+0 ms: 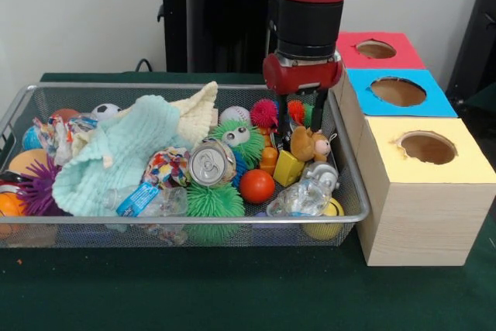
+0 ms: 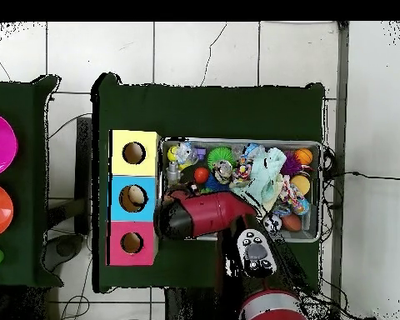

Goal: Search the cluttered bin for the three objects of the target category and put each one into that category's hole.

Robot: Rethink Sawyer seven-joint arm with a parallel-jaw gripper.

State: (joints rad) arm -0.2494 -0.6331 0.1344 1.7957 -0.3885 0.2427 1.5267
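The silver wire-mesh bin [image 1: 194,221] is full of toys; in the overhead view its rim [image 2: 237,141] runs beside the three boxes. My gripper [image 1: 297,120] hangs at the bin's right end with its fingers apart, open, just above a brown plush animal [image 1: 308,145]. An orange fuzzy thing [image 1: 295,111] shows between the fingers; I cannot tell what it is. The yellow and tiger-striped plush animals are not clearly visible. The red-topped hole [image 1: 376,49] is on the farthest box and also shows in the overhead view [image 2: 132,242]. In the overhead view the arm [image 2: 199,217] hides the gripper.
The blue-topped hole [image 1: 397,91] and yellow-topped hole [image 1: 427,147] lie between the red box and the table's near edge. The bin also holds a mint cloth [image 1: 116,153], a soda can [image 1: 211,163], an orange ball [image 1: 256,185], green spiky balls [image 1: 215,203], a rope toy [image 1: 165,167] and a plastic bottle [image 1: 302,195].
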